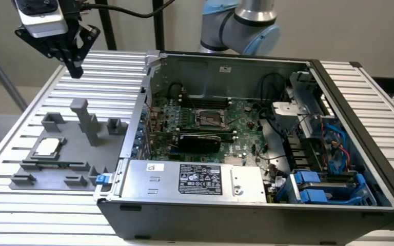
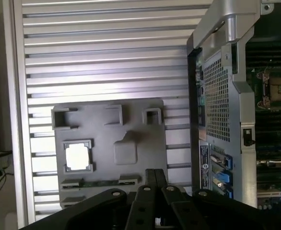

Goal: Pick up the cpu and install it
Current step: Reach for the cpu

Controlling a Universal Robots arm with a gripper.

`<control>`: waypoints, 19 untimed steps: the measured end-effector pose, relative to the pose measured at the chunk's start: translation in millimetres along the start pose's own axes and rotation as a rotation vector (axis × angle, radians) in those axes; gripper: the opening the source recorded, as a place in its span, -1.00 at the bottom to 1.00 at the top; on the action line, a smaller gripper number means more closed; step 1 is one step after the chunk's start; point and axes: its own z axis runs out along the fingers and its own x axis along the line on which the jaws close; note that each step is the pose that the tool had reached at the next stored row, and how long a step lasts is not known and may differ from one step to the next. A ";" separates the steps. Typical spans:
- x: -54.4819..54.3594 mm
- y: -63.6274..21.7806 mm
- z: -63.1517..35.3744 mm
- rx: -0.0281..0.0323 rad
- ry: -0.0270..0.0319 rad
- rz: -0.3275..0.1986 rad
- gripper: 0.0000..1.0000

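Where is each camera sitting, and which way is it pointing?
Exterior view: off the arm, high, looking down on the table and open case; the arm and gripper show.
Wrist view: on the wrist, looking down past the gripper at the tray holding the cpu.
Both share gripper, tray, cpu, case and table.

The gripper [image 1: 76, 70] hangs high at about ten o'clock in the exterior view. It points down, and its black linkage [image 1: 57, 43] fans out below the pale wrist [image 1: 41, 18]. Its fingers [image 2: 150, 178] are pressed together with nothing between them. The arm's grey-and-blue joint [image 1: 241, 23] sits near twelve o'clock.
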 end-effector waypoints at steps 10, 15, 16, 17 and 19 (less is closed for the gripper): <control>45.0 -7.1 0.4 0.0000 -0.0002 0.000 -0.79; 67.8 -10.2 2.1 0.0010 -0.0002 0.000 -0.79; 72.0 -10.6 2.6 0.0013 -0.0002 0.000 -0.79; 76.9 -11.1 3.2 0.0016 -0.0002 0.000 -0.79; 85.9 -12.1 4.4 0.0023 -0.0005 0.000 -0.79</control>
